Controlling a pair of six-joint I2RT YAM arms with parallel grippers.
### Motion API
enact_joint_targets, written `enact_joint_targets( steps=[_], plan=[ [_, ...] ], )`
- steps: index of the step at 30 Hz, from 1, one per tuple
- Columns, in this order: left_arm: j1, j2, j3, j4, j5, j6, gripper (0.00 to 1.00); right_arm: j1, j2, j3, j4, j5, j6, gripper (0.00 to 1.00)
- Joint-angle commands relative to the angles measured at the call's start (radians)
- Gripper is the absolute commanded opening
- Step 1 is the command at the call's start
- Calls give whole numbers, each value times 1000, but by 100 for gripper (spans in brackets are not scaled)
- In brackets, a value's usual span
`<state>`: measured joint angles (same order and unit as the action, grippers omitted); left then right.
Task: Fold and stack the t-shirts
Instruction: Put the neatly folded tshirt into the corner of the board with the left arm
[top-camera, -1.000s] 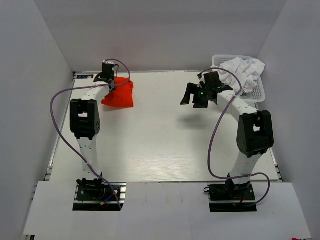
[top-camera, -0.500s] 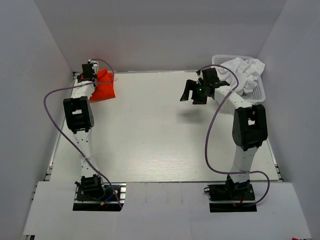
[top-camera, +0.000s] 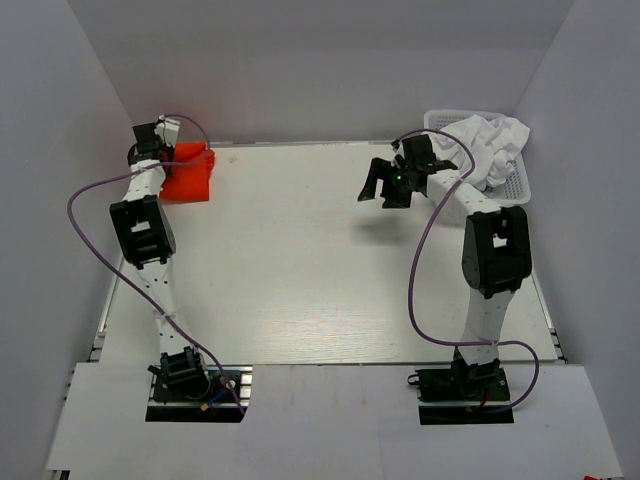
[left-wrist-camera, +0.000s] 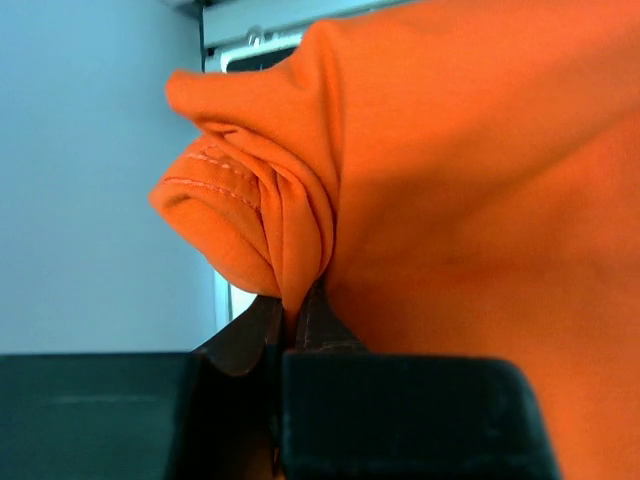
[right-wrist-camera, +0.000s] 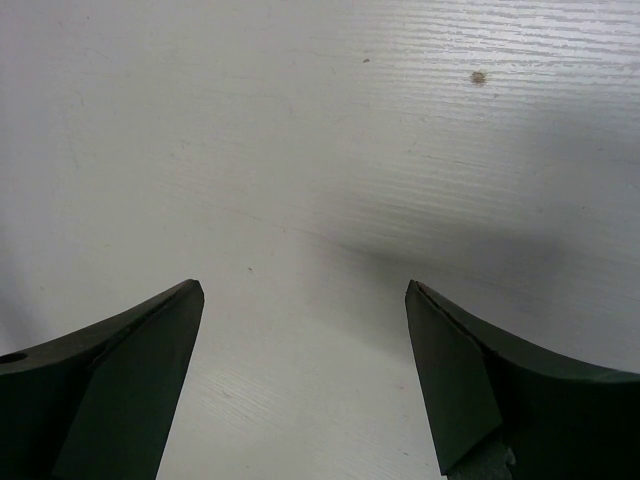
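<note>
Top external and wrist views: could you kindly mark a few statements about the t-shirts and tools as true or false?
1. The left tool is shut on the orange-red t-shirt. True.
2. The right tool holds a white t-shirt. False: it is open and empty over the table.
3. The white t-shirts lie in the basket. True.
4. The orange-red t-shirt sits mid-table. False: it is at the far left corner.
</note>
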<state>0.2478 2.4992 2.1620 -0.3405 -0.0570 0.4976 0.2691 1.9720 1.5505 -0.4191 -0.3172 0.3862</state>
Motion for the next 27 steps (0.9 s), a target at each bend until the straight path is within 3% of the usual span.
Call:
enact_joint_targets(
  steps=[1,3,4,5,9,14,17,19,21,22,26,27],
  plan=[
    [10,-10,41,-25,4,6,13,2,1,36,8,-20,19,87],
    [10,-10,50,-25,-18,-8,55,1,5,33,14,-26,23,87],
    [10,-19,50,-16,-41,-8,92,2,4,34,17,-37,22,87],
    [10,-29,50,-6,-61,-31,100,4,4,33,19,-45,25,87],
    [10,-49,77,46,-214,-82,100,4,-18,7,40,-49,32,87],
    [-22,-147,52,46,-219,-132,100,33,-113,-76,94,-20,7,89],
    [-51,-265,-40,6,-73,-246,100,36,-179,-142,135,-14,6,90],
    [-74,-388,-118,6,12,-419,100,32,-220,-200,178,-20,14,90],
    [-100,-506,-372,102,113,-558,100,32,-278,-285,228,-51,31,90],
    [-161,-652,-619,250,114,-600,100,30,-291,-355,243,-57,36,90],
    [-384,-940,-1117,529,146,-752,100,33,-433,-502,302,-85,49,90],
    [-427,-970,-1167,529,146,-780,100,29,-453,-521,301,-70,49,90]
  ],
)
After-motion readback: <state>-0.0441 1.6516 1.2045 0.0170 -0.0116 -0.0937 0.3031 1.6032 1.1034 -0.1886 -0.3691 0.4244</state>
